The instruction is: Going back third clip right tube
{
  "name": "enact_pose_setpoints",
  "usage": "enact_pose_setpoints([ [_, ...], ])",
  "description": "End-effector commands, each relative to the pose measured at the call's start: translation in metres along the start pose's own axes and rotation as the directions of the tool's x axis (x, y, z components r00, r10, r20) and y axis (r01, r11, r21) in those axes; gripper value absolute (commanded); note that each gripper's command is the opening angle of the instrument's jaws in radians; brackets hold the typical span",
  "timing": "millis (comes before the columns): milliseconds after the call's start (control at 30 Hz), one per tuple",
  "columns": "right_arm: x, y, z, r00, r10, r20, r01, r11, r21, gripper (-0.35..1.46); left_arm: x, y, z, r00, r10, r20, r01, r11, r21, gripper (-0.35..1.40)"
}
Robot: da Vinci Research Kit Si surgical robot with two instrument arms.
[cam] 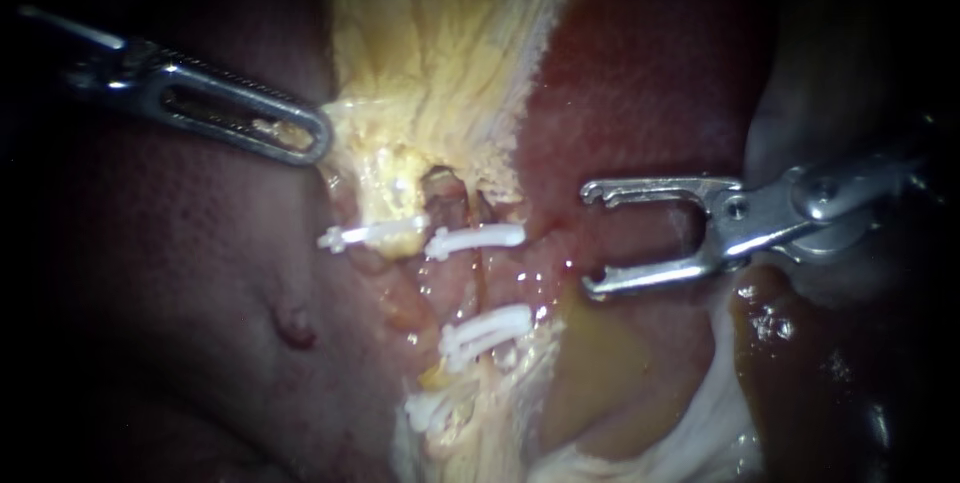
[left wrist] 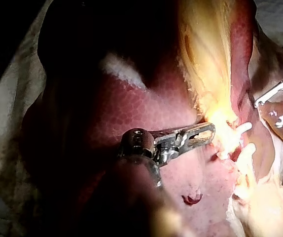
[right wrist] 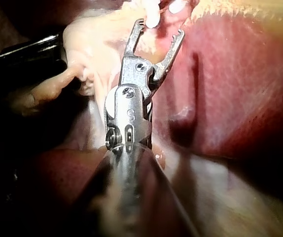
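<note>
endoscope / right tool (cam: 590,239): jaws standing wide, nothing in them, sitting just beside the right tube and not touching it
endoscope / right tube (cam: 463,283): running down mid-view, carrying an upper clip (cam: 478,238) and a middle clip (cam: 487,331); a lowest clip (cam: 428,411) is looking like the same tube, hard to tell
endoscope / left tool (cam: 300,135): jaws lying close together, seemingly pinching the edge of the yellow tissue (cam: 440,63), with the liver (cam: 200,293) lying under it
left wrist / left tool: jaws narrow, tip sitting in the yellow tissue; white clips are showing just ahead of it, and the right tool is gaping well beyond them
right wrist / right tool: both jaws spread with open gap between them — one white clip is lying just ahead of the tips, not between them
progress: clips are sitting shut across the tube and the right tool is empty, so placing is looking done — what is left is drawing the right tool clear of the tube
</note>
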State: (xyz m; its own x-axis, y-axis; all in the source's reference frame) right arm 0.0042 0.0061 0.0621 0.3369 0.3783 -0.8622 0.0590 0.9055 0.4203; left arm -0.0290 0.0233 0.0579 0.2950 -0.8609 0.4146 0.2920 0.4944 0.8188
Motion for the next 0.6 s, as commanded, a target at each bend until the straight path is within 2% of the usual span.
enact_pose_setpoints([
  [33, 0.0000, 0.0000, 0.0000, 1.000, 0.000, 0.000, 0.000, 1.000, 0.000, 0.50, 0.0003, 0.0001, 0.0007, 1.0000, 0.003, -0.003, -0.003, 1.000, 0.000, -0.35],
  [333, -0.0001, -0.0002, -0.0002, 1.000, 0.000, 0.000, 0.000, 1.000, 0.002, 0.50, 0.0012, 0.0009, 0.0058, 0.9999, 0.012, -0.012, -0.012, 1.000, 0.011, -0.35],
  [467, 0.0000, -0.0003, -0.0003, 1.000, -0.001, 0.000, 0.001, 1.000, 0.002, 0.50, 0.0017, 0.0014, 0.0071, 0.9998, 0.017, -0.014, -0.016, 1.000, 0.014, -0.35],
  [600, 0.0001, -0.0004, -0.0002, 1.000, -0.006, 0.000, 0.006, 1.000, 0.002, 0.50, 0.0019, 0.0017, 0.0075, 0.9997, 0.019, -0.018, -0.019, 1.000, 0.013, -0.35],
])
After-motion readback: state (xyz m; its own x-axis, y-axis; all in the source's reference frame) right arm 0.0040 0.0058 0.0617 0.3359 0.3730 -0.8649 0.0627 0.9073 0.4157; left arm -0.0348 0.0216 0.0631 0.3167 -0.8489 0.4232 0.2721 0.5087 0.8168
